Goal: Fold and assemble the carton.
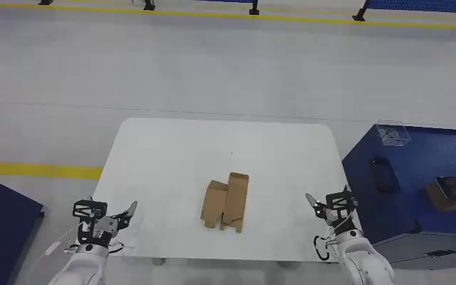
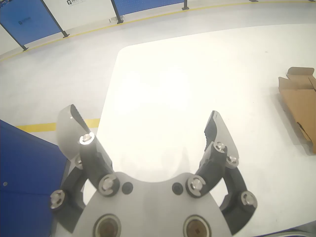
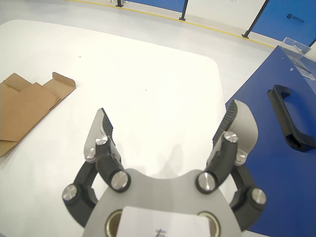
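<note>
Nothing is folded yet: the carton (image 1: 226, 201) lies flat and untouched, with my left gripper (image 1: 110, 211) and right gripper (image 1: 330, 202) wide open, empty, well apart on either side.

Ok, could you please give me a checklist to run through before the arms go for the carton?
1. Carton lies flat on the table, not yet assembled: ok.
2. Left gripper open and empty: ok.
3. Right gripper open and empty: ok.
4. Both grippers apart from the carton, one on each side of it: ok.
5. Carton's creases and which flap folds first: cannot tell.
</note>
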Tool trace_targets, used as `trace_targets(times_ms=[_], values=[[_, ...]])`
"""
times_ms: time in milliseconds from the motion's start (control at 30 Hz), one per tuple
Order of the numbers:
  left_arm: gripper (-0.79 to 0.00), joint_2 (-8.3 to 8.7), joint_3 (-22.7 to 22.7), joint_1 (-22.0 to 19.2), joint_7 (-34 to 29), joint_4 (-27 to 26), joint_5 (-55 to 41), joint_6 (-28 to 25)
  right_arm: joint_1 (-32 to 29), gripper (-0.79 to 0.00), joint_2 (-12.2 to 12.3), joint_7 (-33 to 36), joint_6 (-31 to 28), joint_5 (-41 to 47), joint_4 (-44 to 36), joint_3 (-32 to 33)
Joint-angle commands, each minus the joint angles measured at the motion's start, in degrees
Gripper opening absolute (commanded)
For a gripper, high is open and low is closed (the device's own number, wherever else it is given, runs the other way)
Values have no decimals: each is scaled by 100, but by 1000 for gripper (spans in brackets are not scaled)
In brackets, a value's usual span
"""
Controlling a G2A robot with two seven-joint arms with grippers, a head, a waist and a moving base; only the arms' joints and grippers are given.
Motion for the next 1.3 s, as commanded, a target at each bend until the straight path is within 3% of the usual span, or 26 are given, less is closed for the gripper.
trace_targets(times_ms=[0, 533, 600, 700, 767, 867, 900, 933, 1000, 1067, 1133, 1267], values=[[-1, 0, 0, 0, 0, 0, 0, 0, 0, -1, 0, 0, 0, 0, 0, 0], [0, 0, 0, 0, 0, 0, 0, 0, 0, 0, 0, 0, 0, 0, 0, 0], [0, 6, 65, -31, -350, -212, -188, -362, 0, 0, 0, 0, 0, 0, 0, 0], [0, 15, 152, -342, -1690, -723, -915, -882, 0, 0, 0, 0, 0, 0, 0, 0], [0, 10, 302, -709, -2630, -902, -1594, -1093, 0, 0, 0, 0, 0, 0, 0, 0], [0, -1, 603, -1766, -4562, -726, -3397, -1306, 0, 0, 0, 0, 0, 0, 0, 0], [0, -16, 832, -2341, -5241, -444, -3926, -1223, 0, 0, 0, 0, 0, 0, 0, 0], [0, -29, 987, -2624, -5562, -245, -4184, -1194, 0, 0, 0, 0, 0, 0, 0, 0], [0, -116, 1617, -3643, -6482, 675, -5041, -969, 0, 0, 0, 0, 0, 0, 0, 0], [0, -217, 2135, -4243, -6768, 1352, -5466, -862, 0, 0, 0, 0, 0, 0, 0, 0], [0, -365, 2743, -4870, -6607, 2117, -5593, -822, 0, 0, 0, 0, 0, 0, 0, 0], [0, -584, 3418, -5442, -6233, 2912, -5791, -690, 0, 0, 0, 0, 0, 0, 0, 0]])
